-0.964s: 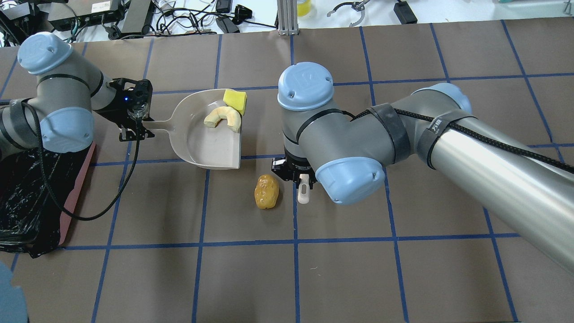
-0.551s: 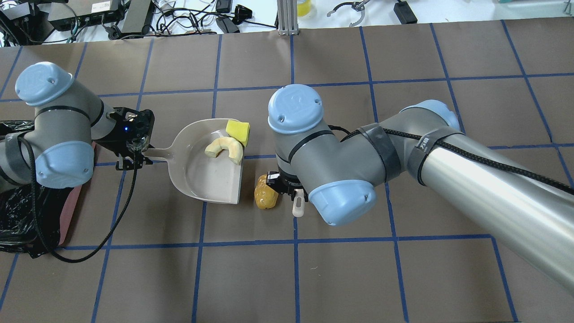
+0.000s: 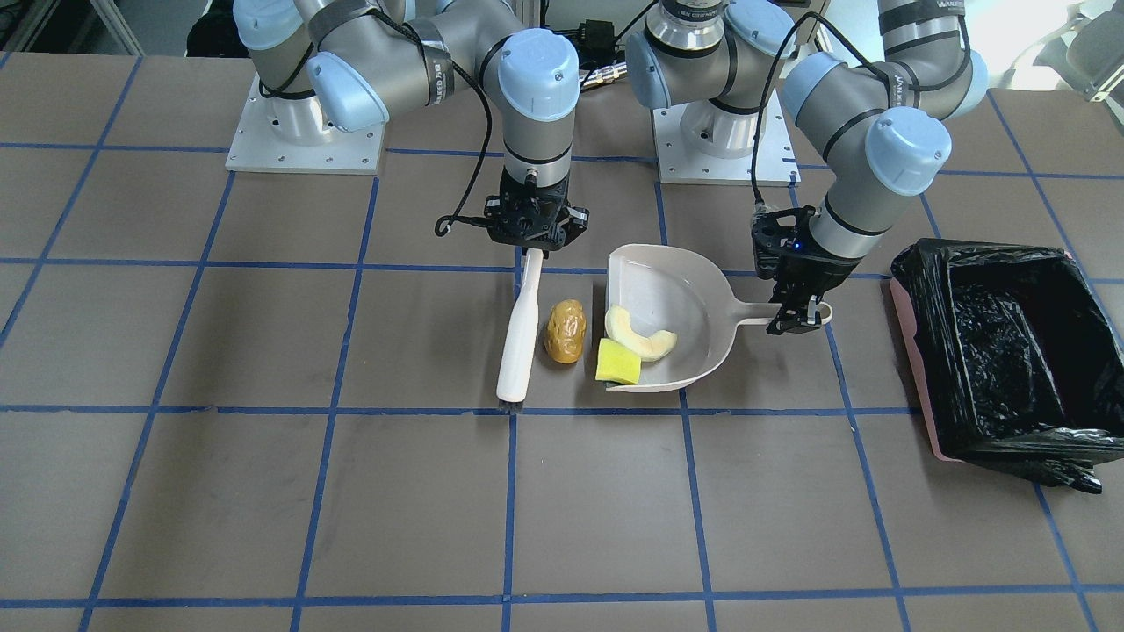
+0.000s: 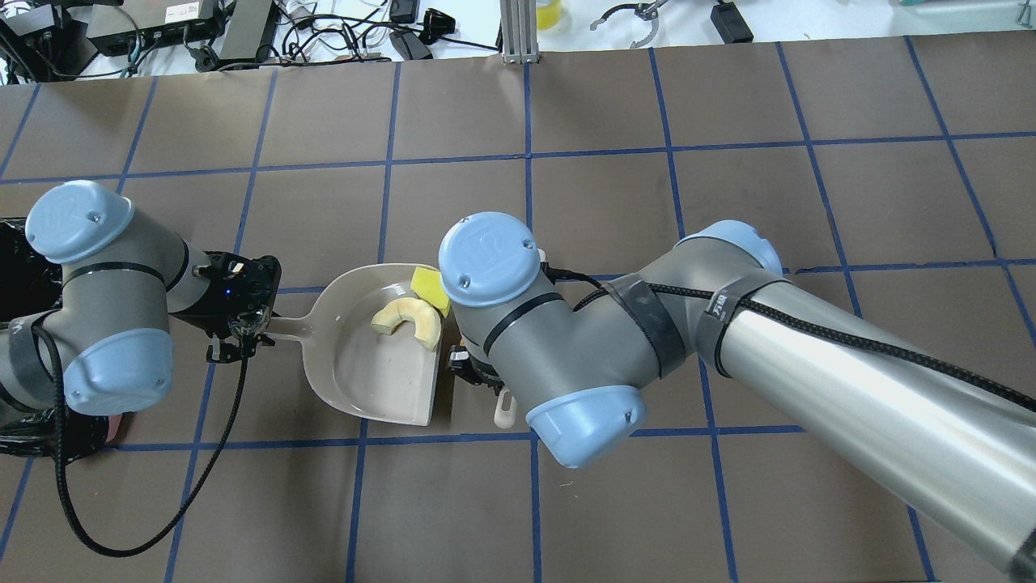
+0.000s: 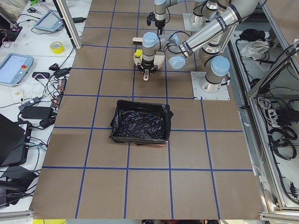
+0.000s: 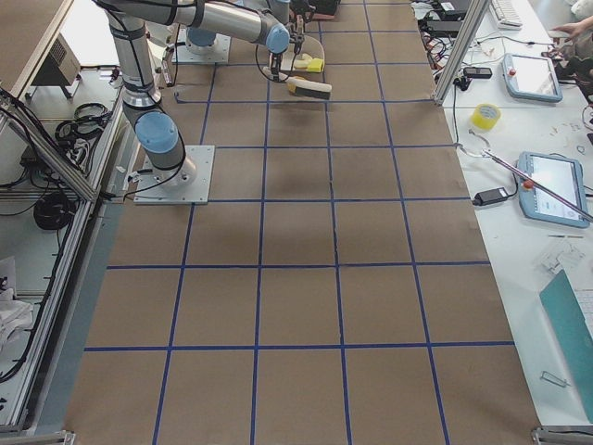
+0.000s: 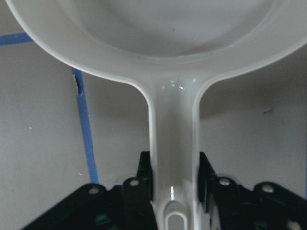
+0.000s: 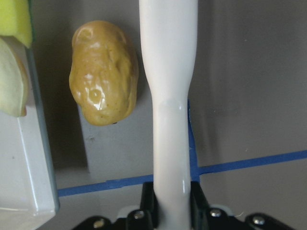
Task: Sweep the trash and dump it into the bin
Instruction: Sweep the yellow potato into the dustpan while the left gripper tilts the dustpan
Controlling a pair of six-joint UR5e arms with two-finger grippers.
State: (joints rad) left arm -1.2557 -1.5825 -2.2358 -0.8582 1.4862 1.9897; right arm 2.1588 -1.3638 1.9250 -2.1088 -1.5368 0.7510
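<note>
The right gripper (image 3: 534, 241), clamped on the brush (image 3: 518, 338), has closed in on the amber lump (image 3: 565, 331), which now lies between brush and dustpan (image 3: 702, 285) lip, while the left gripper (image 3: 795, 318) pinches the pan's handle with the crescent (image 3: 643, 334) and the yellow wedge (image 3: 617, 362) already aboard, so one last push precedes the bin (image 3: 918, 373).

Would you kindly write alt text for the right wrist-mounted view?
The right pincer grips a white plastic brush handle running up the frame. A glossy amber wrinkled lump lies just left of it, beside the pale grey dustpan.

the left gripper (image 7: 174, 179) clamps the pale dustpan (image 7: 168, 52) by its handle.
</note>
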